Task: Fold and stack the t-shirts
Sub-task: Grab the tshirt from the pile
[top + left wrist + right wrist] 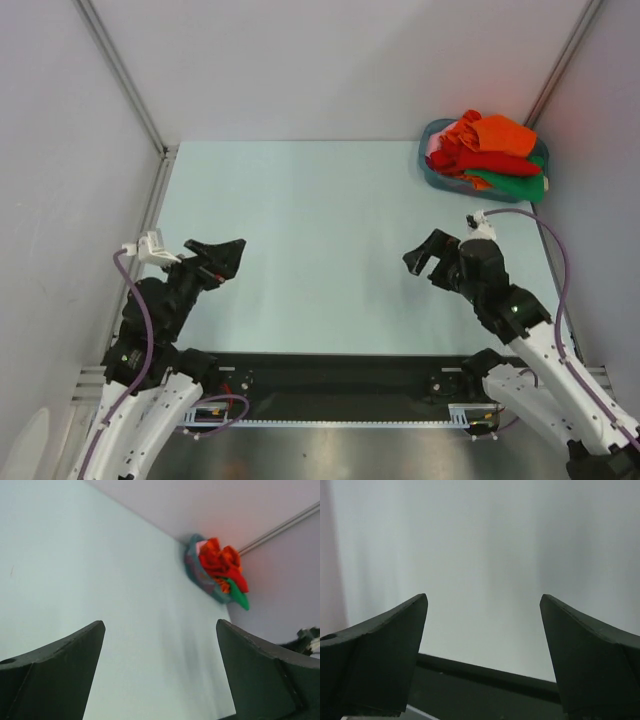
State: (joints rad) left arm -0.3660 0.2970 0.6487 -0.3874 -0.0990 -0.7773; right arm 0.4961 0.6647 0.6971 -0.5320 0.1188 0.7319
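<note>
The t-shirts lie crumpled in a heap of orange, red and green cloth inside a bluish tub at the table's far right corner. From the left wrist view the same heap of t-shirts shows far off at the upper right. My left gripper hovers over the near left of the table, open, nothing between its fingers. On the near right, my right gripper is open and holds nothing, well short of the tub. Its fingers frame bare table.
Pale walls close in the table on the left, back and right. A black strip with the arm bases runs along the near edge. The pale green tabletop stretches between the grippers and the tub.
</note>
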